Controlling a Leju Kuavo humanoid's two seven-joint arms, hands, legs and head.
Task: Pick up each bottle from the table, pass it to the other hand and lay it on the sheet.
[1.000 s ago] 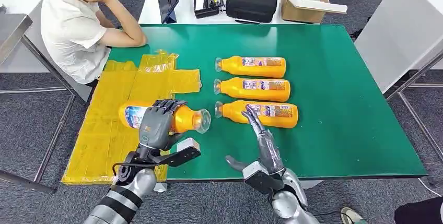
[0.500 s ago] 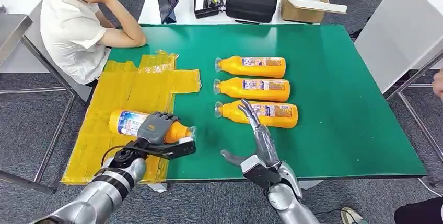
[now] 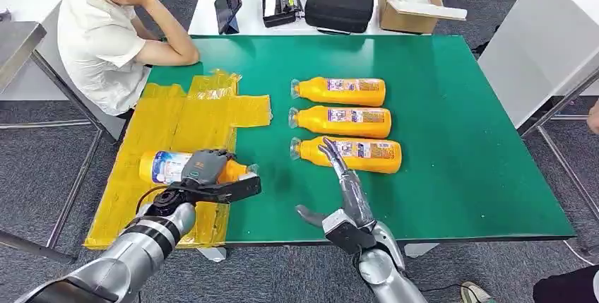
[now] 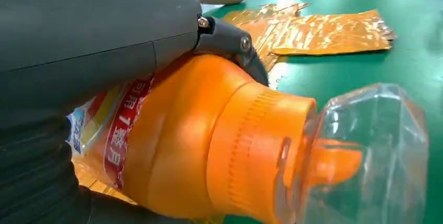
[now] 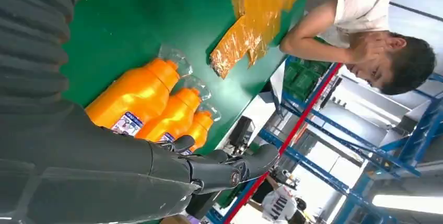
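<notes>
Four orange bottles are in play. Three bottles lie in a row in the middle of the green worktop. One held bottle sits low on the crinkly yellow sheet at the lower left, with the left robot hand wrapped around its middle. The right robot hand is spread wide, holding nothing, fingertips by the nearest bottle. Each bottle looks smooth, round, stiff and probably a bit heavy. Its clear cap looks slippery, so the fat middle seems best to hold.
</notes>
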